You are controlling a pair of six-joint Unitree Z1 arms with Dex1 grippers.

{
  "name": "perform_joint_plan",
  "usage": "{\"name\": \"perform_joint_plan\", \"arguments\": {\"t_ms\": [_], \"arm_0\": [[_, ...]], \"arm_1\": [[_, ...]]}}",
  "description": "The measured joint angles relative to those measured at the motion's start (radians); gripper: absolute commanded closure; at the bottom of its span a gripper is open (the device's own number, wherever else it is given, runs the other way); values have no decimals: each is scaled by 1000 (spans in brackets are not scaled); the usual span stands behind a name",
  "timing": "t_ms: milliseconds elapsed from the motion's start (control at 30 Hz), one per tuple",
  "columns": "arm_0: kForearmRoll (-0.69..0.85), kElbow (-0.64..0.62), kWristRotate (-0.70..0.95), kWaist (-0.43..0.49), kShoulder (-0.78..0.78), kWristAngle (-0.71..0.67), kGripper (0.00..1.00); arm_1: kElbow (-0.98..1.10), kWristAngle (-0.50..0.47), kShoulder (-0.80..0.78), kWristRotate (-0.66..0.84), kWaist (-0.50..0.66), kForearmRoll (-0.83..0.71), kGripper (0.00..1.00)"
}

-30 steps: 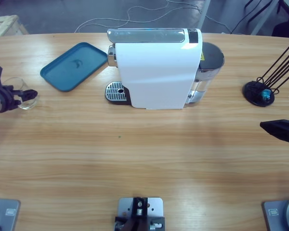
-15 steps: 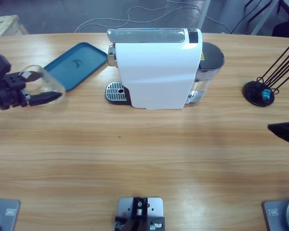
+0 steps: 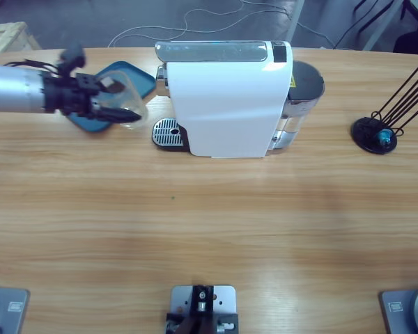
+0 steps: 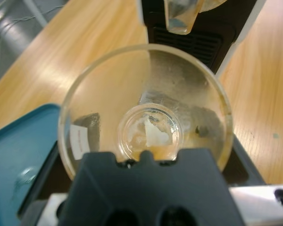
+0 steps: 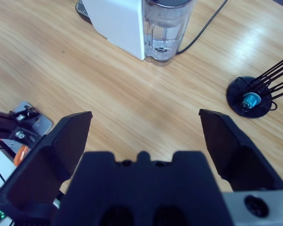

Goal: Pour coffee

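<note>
glass held at the machine's drip tray

high view: i see the left gripper (image 3: 111, 103) coming in from the left edge, pinching a clear glass (image 3: 127, 104) held roughly upright above the worktop (image 3: 209, 229). the glass hangs over the near corner of the teal tray (image 3: 136, 80), just beside the round drip grate (image 3: 168, 130) of the white coffee machine (image 3: 226, 101). the pale wood runs bare across the middle. a black capsule stand (image 3: 375, 133) holding a blue capsule sits far right. behind the worktop, grey floor with cables (image 3: 195, 17).

left wrist view: i look straight into the glass (image 4: 146, 108), clamped between the jaws; i cannot make out any coffee in it, only a pale smear at the base. the machine's spout (image 4: 181, 16) is above.

right wrist view: the right gripper (image 5: 144, 136) is spread wide over bare wood, holding nothing; the machine's water tank (image 5: 165, 30) is ahead.
</note>
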Motion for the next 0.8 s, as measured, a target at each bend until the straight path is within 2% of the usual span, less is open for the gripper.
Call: {"name": "perform_joint_plan", "arguments": {"t_ms": [233,633,800], "arm_0": [[5,-52,7,-61,82,0,1000],[40,-60,12,-147,89,69,1000],[60,-60,12,-156,89,113,1000]], "arm_1": [[0,-14,0,0,0,1,0],[0,-25,0,0,0,-3,0],[0,-26,0,0,0,-3,0]]}}
